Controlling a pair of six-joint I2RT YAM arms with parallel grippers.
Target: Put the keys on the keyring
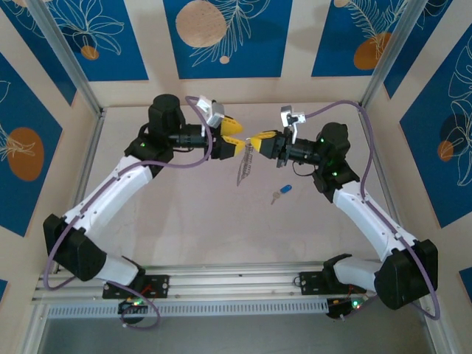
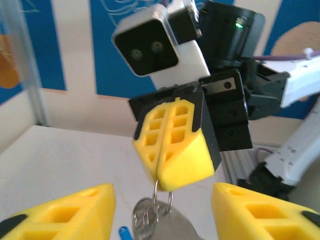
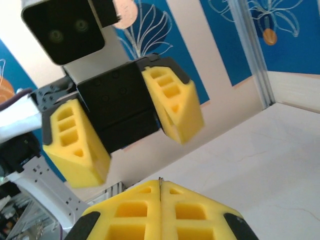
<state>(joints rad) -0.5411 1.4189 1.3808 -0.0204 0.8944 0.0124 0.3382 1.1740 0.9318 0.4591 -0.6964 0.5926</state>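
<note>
The right hand point(image 2: 162, 182) pinches the keyring point(image 2: 150, 216) aloft; the left hand point(image 1: 237, 136) gapes, empty. Next, it must fetch the key point(image 1: 281, 194) off the table point(image 1: 184, 221).

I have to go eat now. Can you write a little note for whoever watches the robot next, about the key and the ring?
Left gripper: jaws open, holding nothing, facing the right one.
Right gripper: jaws shut on the keyring, which hangs below it over the table.
Key: lying on the table on the right arm's side, nothing touching it.
Done: keyring is lifted.
Left: pick up the key and thread it onto the keyring.
</note>
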